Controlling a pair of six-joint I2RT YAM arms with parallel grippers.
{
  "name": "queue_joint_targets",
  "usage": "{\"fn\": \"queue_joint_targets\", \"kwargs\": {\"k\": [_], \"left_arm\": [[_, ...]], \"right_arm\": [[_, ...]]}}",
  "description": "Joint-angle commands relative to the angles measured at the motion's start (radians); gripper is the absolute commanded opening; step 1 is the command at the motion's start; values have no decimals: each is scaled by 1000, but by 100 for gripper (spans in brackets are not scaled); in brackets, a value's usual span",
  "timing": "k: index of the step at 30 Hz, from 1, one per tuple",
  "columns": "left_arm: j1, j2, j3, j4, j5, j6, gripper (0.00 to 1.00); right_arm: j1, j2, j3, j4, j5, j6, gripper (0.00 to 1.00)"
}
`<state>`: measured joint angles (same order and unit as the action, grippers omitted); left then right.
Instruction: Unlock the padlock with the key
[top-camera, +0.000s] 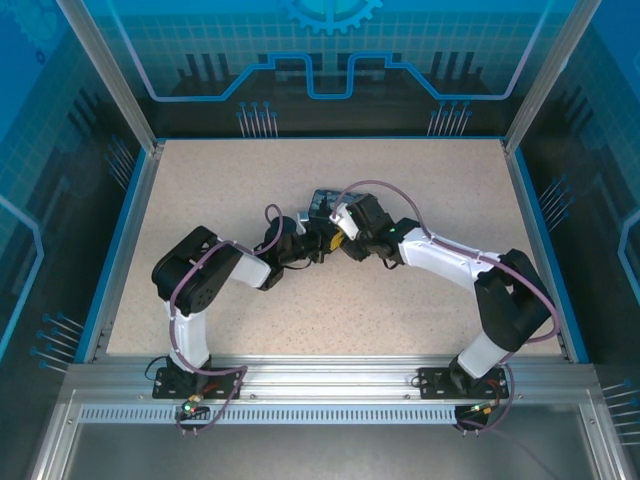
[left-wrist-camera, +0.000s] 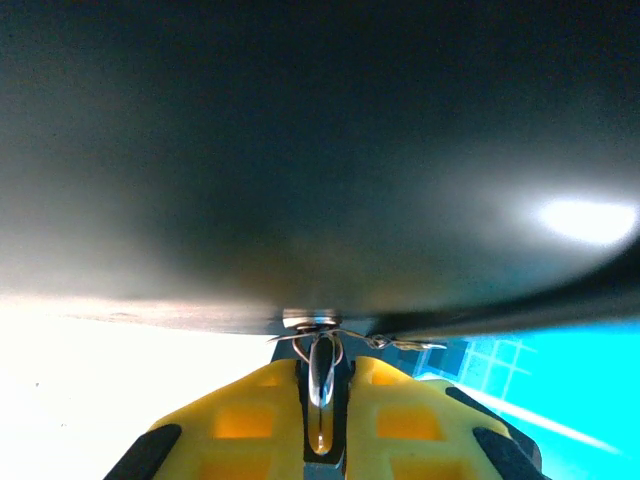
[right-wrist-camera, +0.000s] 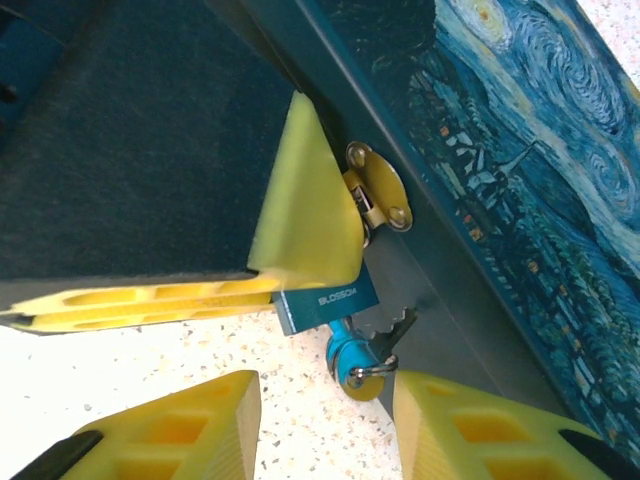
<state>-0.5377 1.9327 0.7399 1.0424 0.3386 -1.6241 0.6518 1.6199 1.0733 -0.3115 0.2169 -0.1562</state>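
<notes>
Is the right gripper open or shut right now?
Open: the right gripper has its fingers well apart below the padlock, gripping nothing.

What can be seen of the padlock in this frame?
Small teal-blue padlock, metal-looking body lettered BLOSSOM, tilted just below the brass hasp of the painted tin; shackle hidden. The left gripper is clamped over its upper part. A blue cylindrical stub juts from its lower end, carrying a wire ring with the dark key. The open right gripper flanks that stub without touching.
</notes>
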Motion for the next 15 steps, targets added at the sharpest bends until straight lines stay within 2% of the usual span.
{"fn": "queue_joint_targets", "kwargs": {"k": [1,8,15], "left_arm": [[9,-38,30,21,33,7,0],[8,-37,33,21,36,6,0],[11,-34,35,13,43,12,0]], "right_arm": [[22,27,22,31,56,-20,38],[25,53,36,43,89,-25,35],[25,67,50,52,86,-14,23]]}}
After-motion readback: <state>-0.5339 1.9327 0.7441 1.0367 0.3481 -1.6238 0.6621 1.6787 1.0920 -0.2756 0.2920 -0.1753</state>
